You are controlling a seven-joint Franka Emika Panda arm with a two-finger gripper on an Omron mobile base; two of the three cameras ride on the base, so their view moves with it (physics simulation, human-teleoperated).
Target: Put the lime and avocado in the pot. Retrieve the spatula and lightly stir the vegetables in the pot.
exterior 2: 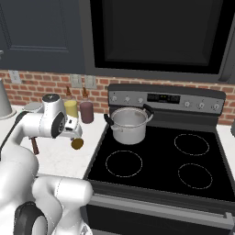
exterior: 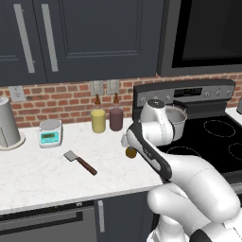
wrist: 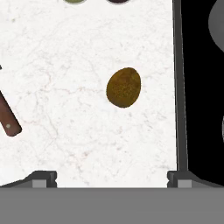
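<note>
Here we see the gripper [wrist: 111, 177] hovering with fingers spread wide and holding nothing, right above the avocado [wrist: 124, 87] on the white counter [wrist: 65, 109] beside the stove [exterior 2: 160, 160]. The pot [exterior 2: 129, 124] sits on a rear burner; the spatula [exterior: 79, 161] lies apart on the counter.

Brown-olive avocado [wrist: 124, 87] lies on the white counter beside the stove.

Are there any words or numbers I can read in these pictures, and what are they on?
None can be read.
Kitchen scale: its screen shows marks too blurred to read.
Stove panel: the display is too small and blurred to read.
Bottles: no labels visible.
</note>
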